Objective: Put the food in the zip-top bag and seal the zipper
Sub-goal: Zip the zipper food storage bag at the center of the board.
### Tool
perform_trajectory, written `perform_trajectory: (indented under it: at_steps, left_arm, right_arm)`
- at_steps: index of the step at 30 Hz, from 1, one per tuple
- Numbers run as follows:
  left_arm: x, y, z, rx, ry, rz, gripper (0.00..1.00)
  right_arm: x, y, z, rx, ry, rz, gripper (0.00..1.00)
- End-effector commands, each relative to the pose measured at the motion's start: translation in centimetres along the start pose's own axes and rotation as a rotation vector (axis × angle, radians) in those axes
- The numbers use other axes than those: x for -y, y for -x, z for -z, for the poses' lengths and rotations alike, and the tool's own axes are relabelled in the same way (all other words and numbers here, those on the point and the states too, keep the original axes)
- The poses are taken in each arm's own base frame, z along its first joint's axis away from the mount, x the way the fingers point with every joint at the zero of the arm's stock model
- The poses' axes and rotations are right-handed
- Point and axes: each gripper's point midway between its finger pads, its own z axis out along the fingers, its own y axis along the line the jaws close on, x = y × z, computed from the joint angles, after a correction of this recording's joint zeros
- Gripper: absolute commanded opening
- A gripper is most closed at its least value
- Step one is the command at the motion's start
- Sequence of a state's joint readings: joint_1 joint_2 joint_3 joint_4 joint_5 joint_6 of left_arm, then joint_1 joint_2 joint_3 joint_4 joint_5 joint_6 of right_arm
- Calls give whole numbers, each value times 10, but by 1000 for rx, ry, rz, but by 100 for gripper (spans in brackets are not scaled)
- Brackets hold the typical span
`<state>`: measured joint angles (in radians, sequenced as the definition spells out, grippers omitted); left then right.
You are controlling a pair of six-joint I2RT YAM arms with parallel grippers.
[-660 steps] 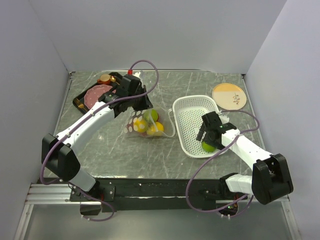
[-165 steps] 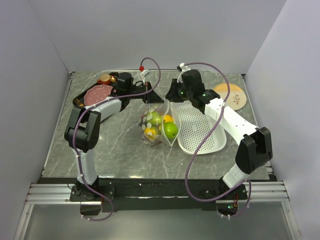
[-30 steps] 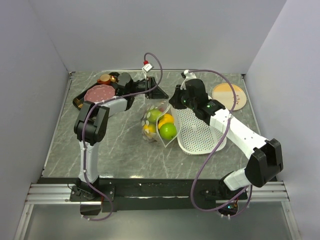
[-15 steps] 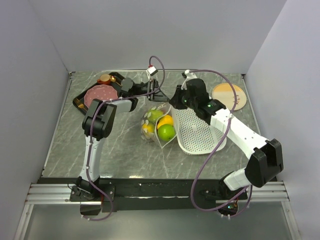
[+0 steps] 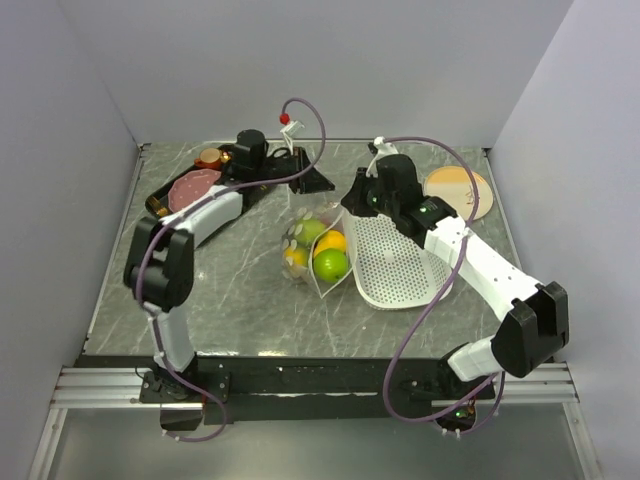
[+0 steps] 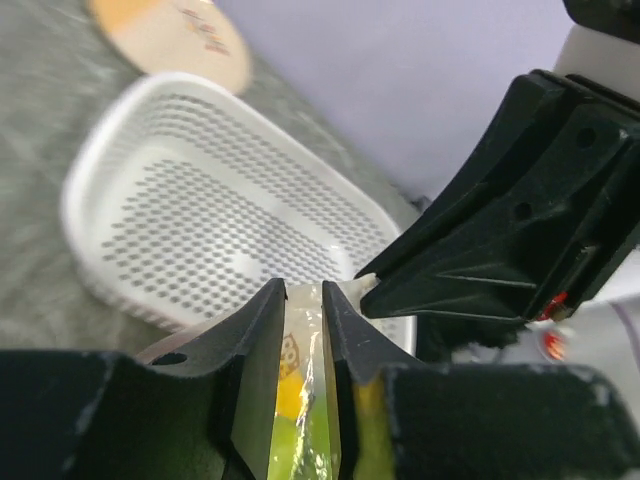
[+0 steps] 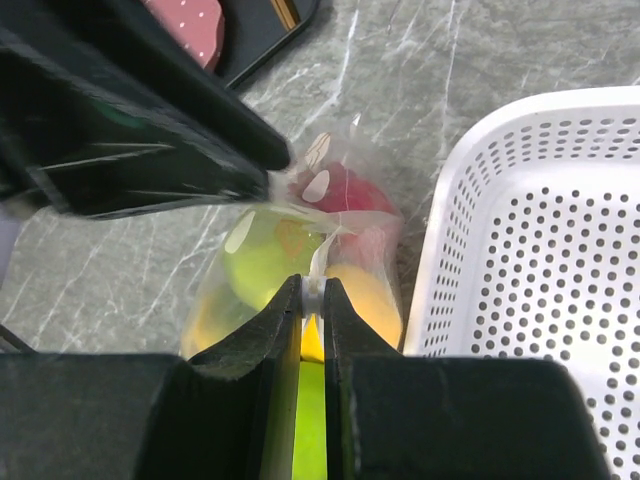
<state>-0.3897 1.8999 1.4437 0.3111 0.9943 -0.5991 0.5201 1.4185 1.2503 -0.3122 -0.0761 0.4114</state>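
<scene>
Counter [image 5: 230, 290]: grey, marbled, walled by pale plain panels at left, rear and right.

We list two arms.
- Left arm: it runs up the left side, bends near the far edge and reaches right. The left tool [image 6: 304, 298] is part open just off the top edge of the bag [image 5: 300, 240], with nothing between its fingers [image 6: 262, 330].
- Right arm: it stretches from the near right corner diagonally to the same spot. The right tool [image 7: 312, 292] is pinched on the white zipper [image 7: 315, 270].

Items:
- Bag, one: upright at mid-counter, top held by the right tool.
- Fruits [image 5: 333, 264], at least five, all inside the bag: we count two green, one orange, one yellow, one red.
- Basket [image 5: 400, 255], one: white, just right of the bag.
- Plates [image 5: 458, 190], two: one far right, one on the tray.
- Tray [image 5: 160, 205], one: black, far left, bearing one pink plate [image 5: 195, 183] and one brown piece [image 5: 209, 157].
</scene>
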Motion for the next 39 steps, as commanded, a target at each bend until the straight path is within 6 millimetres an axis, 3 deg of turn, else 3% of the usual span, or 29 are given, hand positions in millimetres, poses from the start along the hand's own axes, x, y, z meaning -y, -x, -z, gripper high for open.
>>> perform_trajectory:
  at_steps: [1, 8, 14, 21, 32, 35, 38, 39]
  left_arm:
    - [-15, -8, 32, 0, 289, -86, 27]
    - [-12, 5, 72, 83, 514, -87, 26]
    - [-31, 10, 109, 167, 728, -33, 24]
    - [-36, 22, 147, 246, 833, -2, 26]
    - [-11, 36, 164, 303, 821, -46, 27]
    - [4, 37, 159, 299, 752, -97, 28]
    - [15, 31, 152, 281, 671, -135, 29]
    - [22, 31, 146, 274, 617, -154, 29]
  right_arm:
    - [-20, 23, 1, 30, 68, -4, 5]
    - [-60, 24, -5, 1, 180, 15, 5]
    - [-94, 31, 9, 15, 255, 50, 5]
    - [-144, 34, 48, 7, 381, 140, 4]
    - [-210, 8, 104, -72, 610, 246, 4]
    - [-204, 4, 103, -68, 599, 259, 5]
    - [-171, 3, 78, -67, 462, 279, 6]
    - [-152, 6, 65, -70, 408, 266, 6]
